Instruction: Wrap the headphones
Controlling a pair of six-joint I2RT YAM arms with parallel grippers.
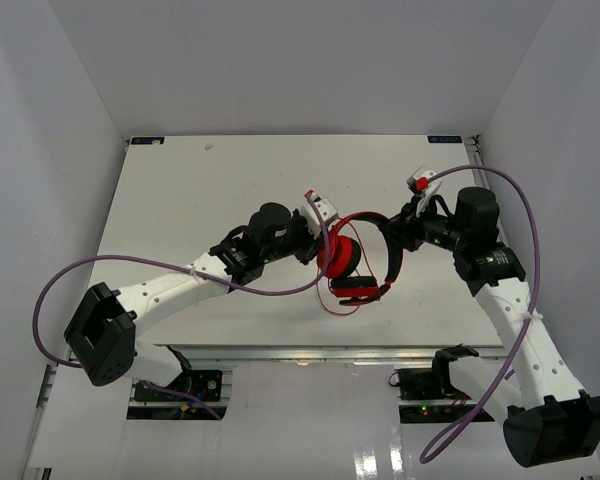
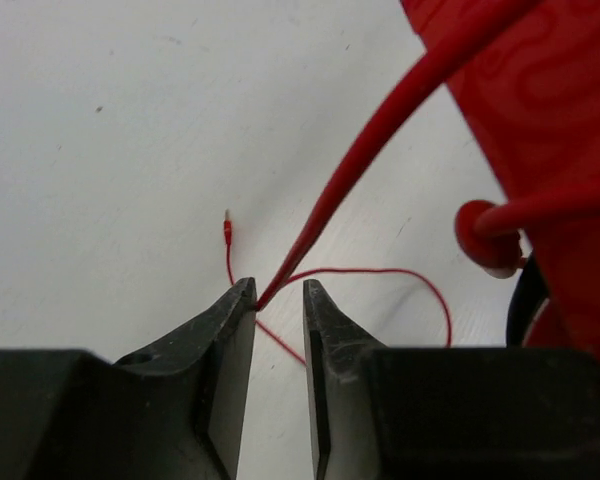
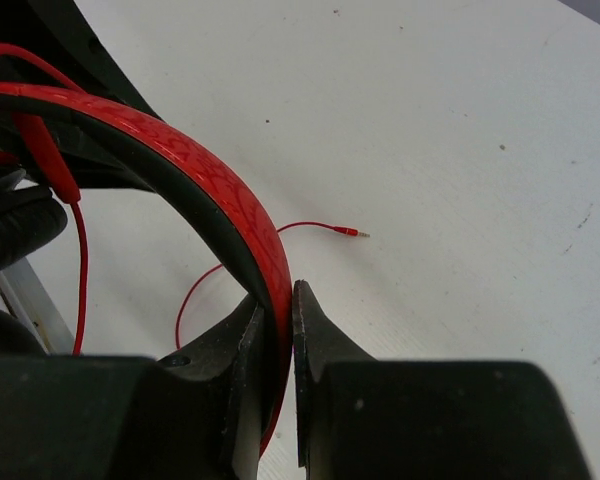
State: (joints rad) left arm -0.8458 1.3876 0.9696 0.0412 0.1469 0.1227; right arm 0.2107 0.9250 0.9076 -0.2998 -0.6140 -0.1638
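Observation:
The red headphones (image 1: 342, 260) are held up above the white table (image 1: 180, 190) at its centre. My right gripper (image 1: 392, 226) is shut on their headband (image 3: 210, 180); in the right wrist view, the red and black band passes between the pressed fingers (image 3: 278, 300). My left gripper (image 1: 322, 238) is just left of the earcup (image 2: 550, 120). Its jaws (image 2: 278, 292) stand open with a clear gap. The thin red cable (image 2: 380, 130) leans against the tip of the left finger (image 2: 242, 300). The cable's loose end loops on the table to its plug (image 2: 227, 232) (image 3: 350, 232).
Thick purple robot cables arc beside each arm, one on the left (image 1: 280, 292) and one on the right (image 1: 528, 205). White walls close in the table on three sides. The table's front edge (image 1: 330, 348) runs just before the arm bases.

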